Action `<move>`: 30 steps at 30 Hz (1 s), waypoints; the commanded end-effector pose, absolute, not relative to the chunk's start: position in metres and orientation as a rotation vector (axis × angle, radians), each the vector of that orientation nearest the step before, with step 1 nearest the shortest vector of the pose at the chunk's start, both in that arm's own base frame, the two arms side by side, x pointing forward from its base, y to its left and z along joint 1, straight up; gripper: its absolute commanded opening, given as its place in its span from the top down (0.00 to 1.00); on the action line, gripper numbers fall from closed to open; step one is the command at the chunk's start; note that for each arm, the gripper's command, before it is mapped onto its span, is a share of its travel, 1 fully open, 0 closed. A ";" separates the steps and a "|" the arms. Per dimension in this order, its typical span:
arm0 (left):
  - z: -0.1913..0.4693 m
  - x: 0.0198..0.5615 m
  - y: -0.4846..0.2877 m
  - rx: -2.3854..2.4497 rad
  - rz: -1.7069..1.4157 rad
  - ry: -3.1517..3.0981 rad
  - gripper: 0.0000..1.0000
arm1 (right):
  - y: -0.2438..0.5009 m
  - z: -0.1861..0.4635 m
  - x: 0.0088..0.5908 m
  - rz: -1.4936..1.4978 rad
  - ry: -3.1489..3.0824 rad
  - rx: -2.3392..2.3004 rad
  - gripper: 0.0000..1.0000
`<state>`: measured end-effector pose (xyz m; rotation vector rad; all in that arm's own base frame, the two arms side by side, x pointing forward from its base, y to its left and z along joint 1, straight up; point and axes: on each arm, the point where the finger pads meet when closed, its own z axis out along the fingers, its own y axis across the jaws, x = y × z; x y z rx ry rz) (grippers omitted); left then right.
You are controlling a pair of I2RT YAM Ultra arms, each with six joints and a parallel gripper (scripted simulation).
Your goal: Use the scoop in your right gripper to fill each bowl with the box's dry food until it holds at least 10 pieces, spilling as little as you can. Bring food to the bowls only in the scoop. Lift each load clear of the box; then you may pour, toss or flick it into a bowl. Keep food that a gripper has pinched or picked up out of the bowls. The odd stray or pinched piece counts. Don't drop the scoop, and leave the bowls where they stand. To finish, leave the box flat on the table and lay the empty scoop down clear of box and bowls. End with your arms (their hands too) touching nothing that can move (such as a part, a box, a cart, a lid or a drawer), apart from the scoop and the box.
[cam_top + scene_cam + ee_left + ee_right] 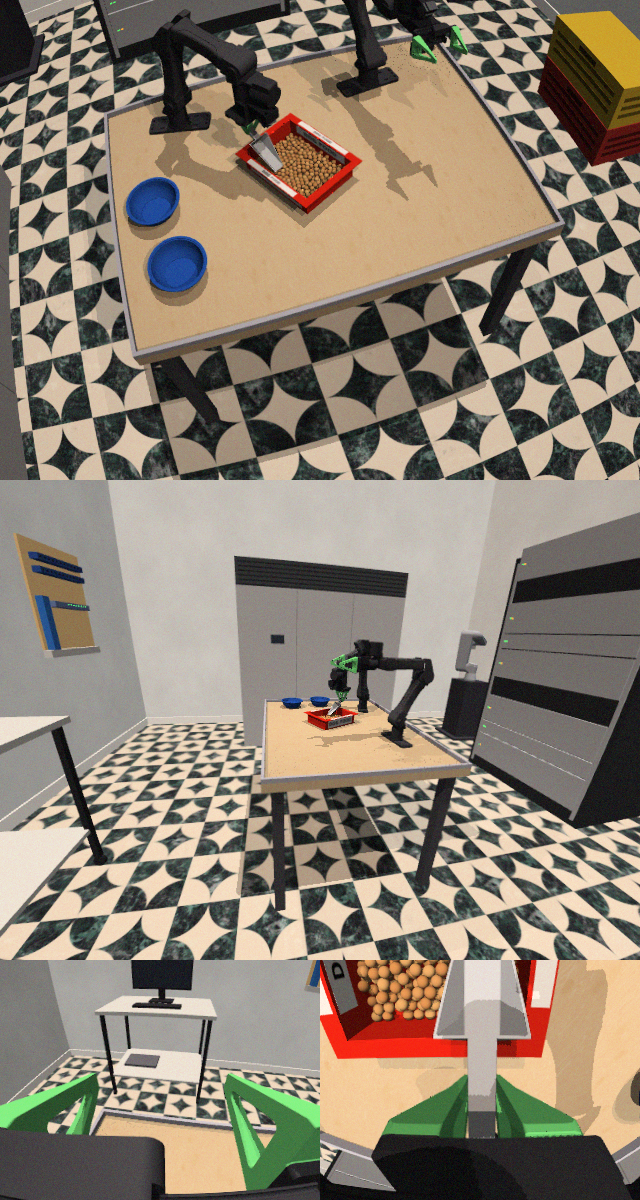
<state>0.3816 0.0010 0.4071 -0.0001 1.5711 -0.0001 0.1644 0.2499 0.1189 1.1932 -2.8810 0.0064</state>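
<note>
A red box point(299, 160) full of brown dry food point(305, 162) sits flat near the table's middle. My right gripper point(251, 127) is shut on the handle of a grey metal scoop point(266, 151). The scoop tilts down over the box's far-left edge, and its blade shows no food on top in the right wrist view point(482, 987). Two blue bowls, one point(153, 200) farther and one point(177, 263) nearer, stand at the table's left side and look empty. My left gripper point(439, 43) is open and empty, raised over the far right corner of the table.
A yellow and red crate stack point(594, 77) stands on the floor to the right of the table. The arm bases point(179, 122) point(367, 81) stand along the far edge. A raised grey rim runs round the table top.
</note>
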 end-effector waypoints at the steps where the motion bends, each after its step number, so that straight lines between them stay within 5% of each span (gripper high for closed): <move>1: 0.419 0.378 0.001 0.000 0.000 1.542 0.00 | 0.261 0.129 0.179 -0.045 -2.941 1.212 1.00; 30: 0.419 0.378 0.001 0.000 0.000 1.542 0.00 | 0.265 0.106 0.181 -0.024 -2.893 1.193 1.00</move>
